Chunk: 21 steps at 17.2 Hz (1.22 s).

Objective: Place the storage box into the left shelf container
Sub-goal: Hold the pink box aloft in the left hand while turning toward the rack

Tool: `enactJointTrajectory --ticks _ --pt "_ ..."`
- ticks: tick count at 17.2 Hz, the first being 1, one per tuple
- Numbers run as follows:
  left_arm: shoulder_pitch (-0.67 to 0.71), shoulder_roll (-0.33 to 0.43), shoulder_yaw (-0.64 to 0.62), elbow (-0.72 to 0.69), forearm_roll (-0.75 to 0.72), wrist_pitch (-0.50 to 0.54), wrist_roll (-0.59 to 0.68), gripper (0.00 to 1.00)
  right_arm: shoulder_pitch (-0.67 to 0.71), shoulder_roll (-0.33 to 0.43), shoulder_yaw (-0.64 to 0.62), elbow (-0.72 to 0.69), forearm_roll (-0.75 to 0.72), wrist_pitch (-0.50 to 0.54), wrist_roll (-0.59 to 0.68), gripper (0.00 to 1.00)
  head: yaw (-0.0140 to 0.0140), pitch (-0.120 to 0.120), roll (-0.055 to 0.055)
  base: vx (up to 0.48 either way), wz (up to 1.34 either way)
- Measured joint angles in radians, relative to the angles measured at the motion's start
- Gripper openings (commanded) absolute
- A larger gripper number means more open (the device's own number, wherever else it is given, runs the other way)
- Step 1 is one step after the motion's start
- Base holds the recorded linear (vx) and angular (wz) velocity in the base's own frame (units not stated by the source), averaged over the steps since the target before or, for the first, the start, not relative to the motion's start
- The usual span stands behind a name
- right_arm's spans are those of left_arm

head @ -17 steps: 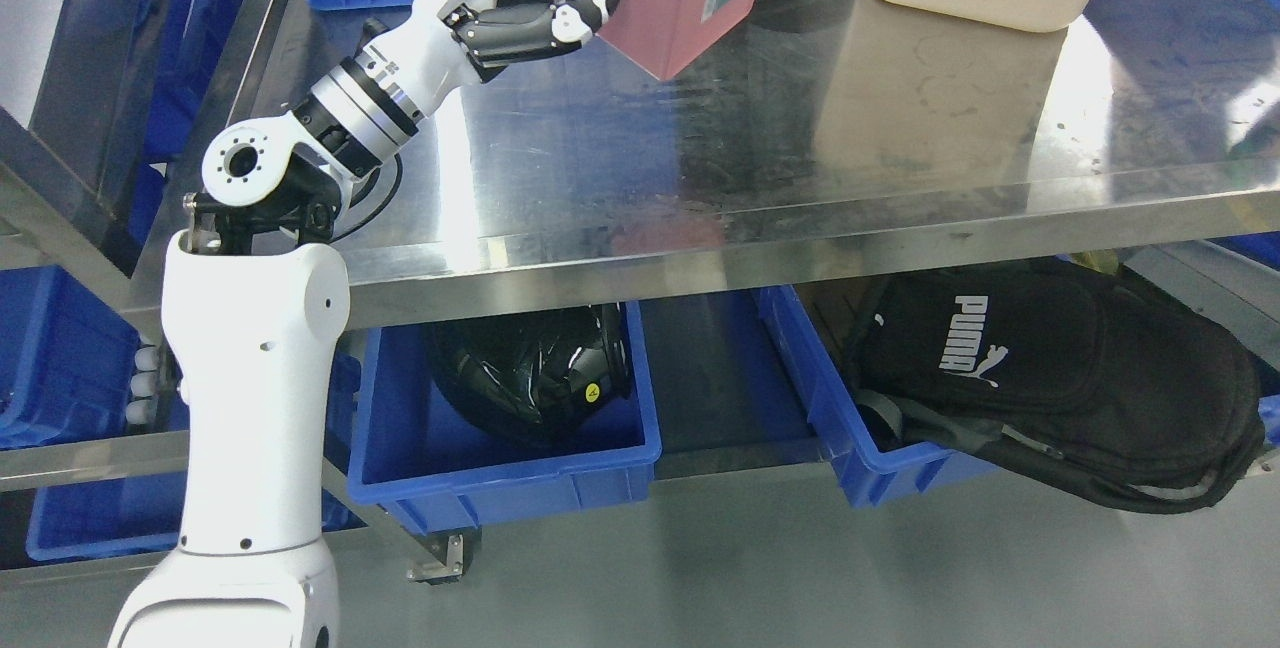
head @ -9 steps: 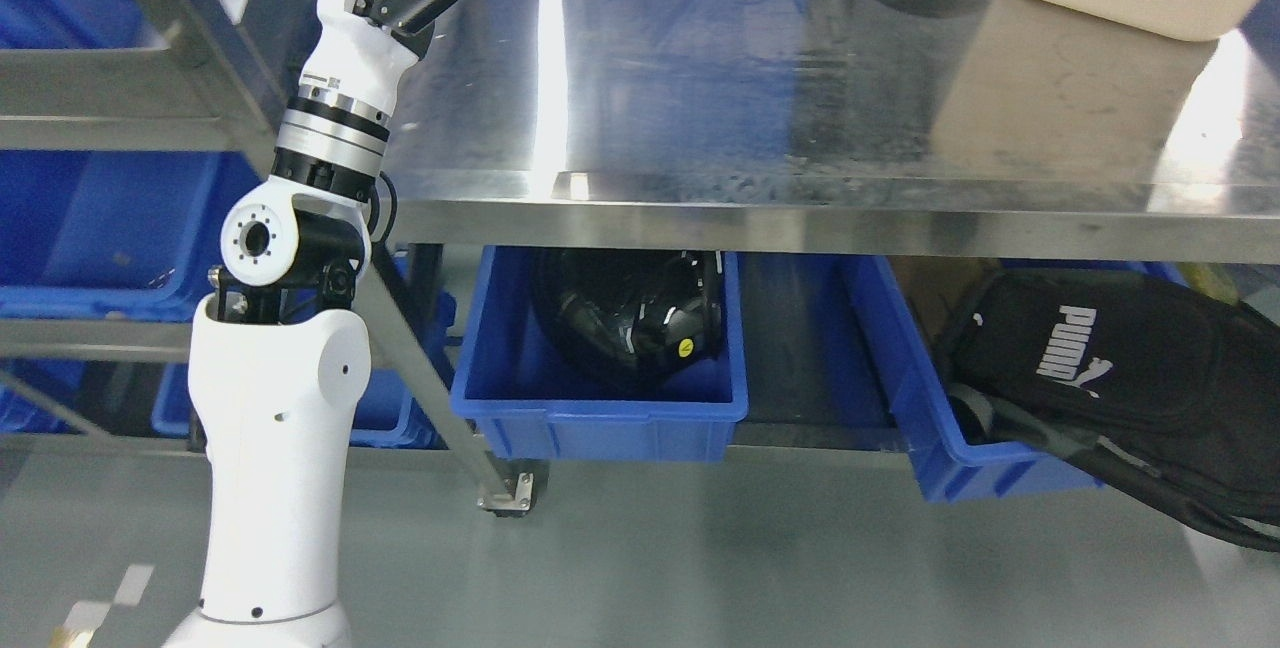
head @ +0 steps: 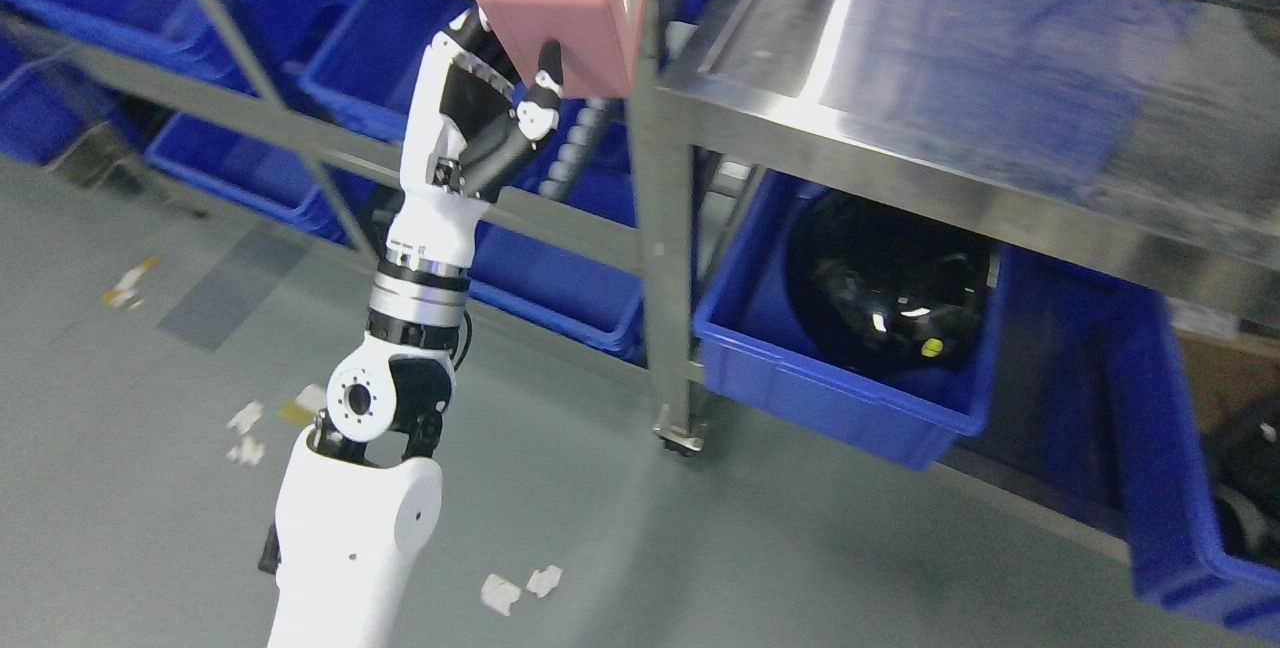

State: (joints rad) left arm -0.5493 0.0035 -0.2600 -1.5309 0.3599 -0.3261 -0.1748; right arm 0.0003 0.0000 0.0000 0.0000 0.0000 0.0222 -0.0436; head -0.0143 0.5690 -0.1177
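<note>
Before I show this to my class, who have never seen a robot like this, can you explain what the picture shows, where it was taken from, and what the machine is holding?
The picture comes from a camera on a humanoid robot's head, looking down. The white jointed limb rising from the lower left is its left arm, ending in a black-and-white fingered left robot hand. That robot hand grips a pink plastic storage box, held up in the air beside the upright post of a stainless steel table. Under the table, a blue plastic bin holds a shiny black helmet. To the left stands a metal shelf rack with blue containers. White paper scraps lie on the grey floor. The right arm is not in view.
</note>
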Motion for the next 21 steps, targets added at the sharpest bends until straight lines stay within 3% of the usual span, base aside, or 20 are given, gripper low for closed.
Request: enactJointTrajectory --ticks 6,11,21 --pt "0.190 -0.001 -0.035 -0.029 0.003 -0.075 -0.023 0.05 0.000 0.000 0.000 0.000 0.000 0.000 -0.007 1.00 0.0000 0.001 0.000 0.063 1.55" --pt "0.324 -0.002 -0.018 -0.045 0.003 -0.116 -0.033 0.06 -0.001 0.000 0.000 0.000 0.000 0.000 -0.001 1.00 0.0000 0.001 0.000 0.286 1.12" --pt "0.482 -0.003 0.048 -0.057 0.004 -0.187 -0.061 0.06 0.000 0.000 0.000 0.000 0.000 0.000 0.001 1.00 0.0000 0.001 0.000 0.429 0.10"
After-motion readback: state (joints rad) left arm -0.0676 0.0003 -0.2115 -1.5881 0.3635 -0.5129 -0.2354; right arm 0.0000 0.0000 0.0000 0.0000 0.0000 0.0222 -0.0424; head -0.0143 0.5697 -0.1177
